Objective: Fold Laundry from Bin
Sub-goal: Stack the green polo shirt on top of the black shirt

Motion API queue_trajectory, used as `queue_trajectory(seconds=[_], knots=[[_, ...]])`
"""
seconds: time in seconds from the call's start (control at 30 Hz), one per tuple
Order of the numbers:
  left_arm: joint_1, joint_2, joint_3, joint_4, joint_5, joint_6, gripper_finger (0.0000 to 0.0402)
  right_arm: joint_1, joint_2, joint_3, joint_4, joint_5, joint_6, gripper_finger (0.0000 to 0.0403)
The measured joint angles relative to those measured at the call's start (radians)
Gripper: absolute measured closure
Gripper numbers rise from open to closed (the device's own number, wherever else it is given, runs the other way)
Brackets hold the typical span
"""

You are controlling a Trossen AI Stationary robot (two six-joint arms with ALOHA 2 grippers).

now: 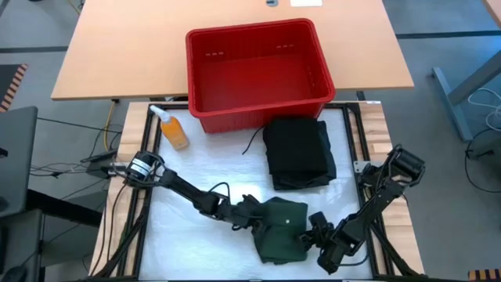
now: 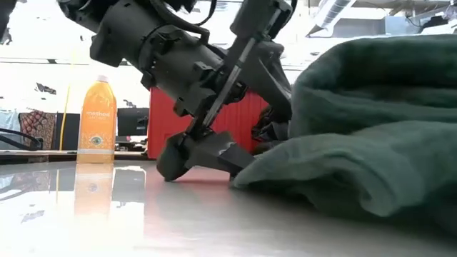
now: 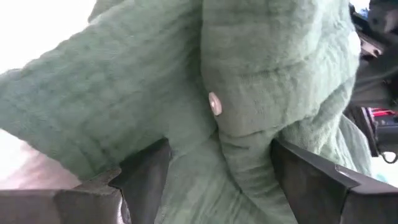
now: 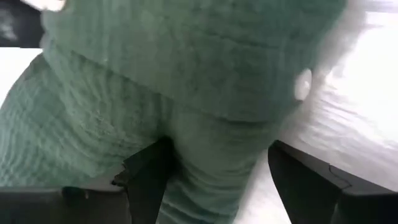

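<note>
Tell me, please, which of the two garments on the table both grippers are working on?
The green shirt, partly folded at the table's near edge between the left gripper and right gripper; the black pile lies folded beside the bin.

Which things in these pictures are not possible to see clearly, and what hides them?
- Low view: red slotted plastic bin, mostly behind the left arm.
- Low view: right edge cuts off the dark green buttoned cloth shirt.
- High view: underside of the folded black cloth pile, hidden by its top layer.
- Wrist views: table, covered by shirt.
</note>
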Motion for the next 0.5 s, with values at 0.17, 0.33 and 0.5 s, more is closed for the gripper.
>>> queue_trajectory(seconds=[0.17,0.33,0.5], knots=[[0.021,0.106,0.054,0.105,0.07,-0.007,0.0125,-0.011,0.022,0.001,0.02,0.026,-0.041,0.0109],[0.031,0.222,0.196,0.147,0.213,0.006,0.0125,-0.021,0.018,0.0,0.024,0.041,-0.081,0.0137],[0.039,0.247,0.29,0.042,0.263,0.108,0.0147,-0.014,0.02,-0.001,0.024,0.05,-0.085,0.0241]])
